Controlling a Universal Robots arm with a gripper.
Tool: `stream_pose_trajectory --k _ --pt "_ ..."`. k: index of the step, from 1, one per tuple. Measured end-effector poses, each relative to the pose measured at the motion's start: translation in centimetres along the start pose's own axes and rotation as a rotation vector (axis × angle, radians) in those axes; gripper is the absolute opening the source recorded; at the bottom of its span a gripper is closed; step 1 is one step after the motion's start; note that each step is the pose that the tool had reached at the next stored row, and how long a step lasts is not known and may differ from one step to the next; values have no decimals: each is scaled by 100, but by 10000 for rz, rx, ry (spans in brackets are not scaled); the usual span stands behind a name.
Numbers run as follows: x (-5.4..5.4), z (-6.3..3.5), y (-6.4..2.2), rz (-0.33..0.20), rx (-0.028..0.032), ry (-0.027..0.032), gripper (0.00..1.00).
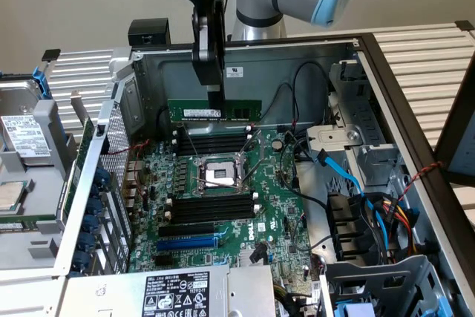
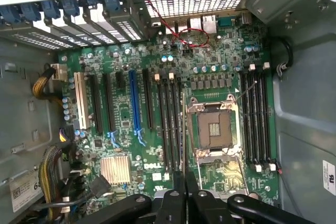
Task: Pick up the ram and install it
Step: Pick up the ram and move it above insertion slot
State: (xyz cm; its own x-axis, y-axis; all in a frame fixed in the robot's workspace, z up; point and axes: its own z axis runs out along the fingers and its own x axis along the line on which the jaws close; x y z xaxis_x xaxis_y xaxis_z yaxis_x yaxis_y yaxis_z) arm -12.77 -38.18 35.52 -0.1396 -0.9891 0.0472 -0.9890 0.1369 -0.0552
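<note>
Claw is clenched on the ram, pinching it at mid-length in the upper centre of the exterior view. The green stick hangs right under the fingers, so nothing separates the two. Its long axis runs left to right across the frame, parallel to the upper bank of black slots just below it in the picture, and by my read it's not yet seated.

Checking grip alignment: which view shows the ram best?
Exterior view: the ram hangs broadside in the gripper above the black slots, label and both ends visible. The wrist view looks down along its edge, giving a thin sliver at most.
</note>
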Motion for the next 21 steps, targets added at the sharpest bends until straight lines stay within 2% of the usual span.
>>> stream_pose_trajectory --k 10,21 --pt "8 10 0 -192 11 -20 12" --pt "17 182 21 -192 6 -23 12"
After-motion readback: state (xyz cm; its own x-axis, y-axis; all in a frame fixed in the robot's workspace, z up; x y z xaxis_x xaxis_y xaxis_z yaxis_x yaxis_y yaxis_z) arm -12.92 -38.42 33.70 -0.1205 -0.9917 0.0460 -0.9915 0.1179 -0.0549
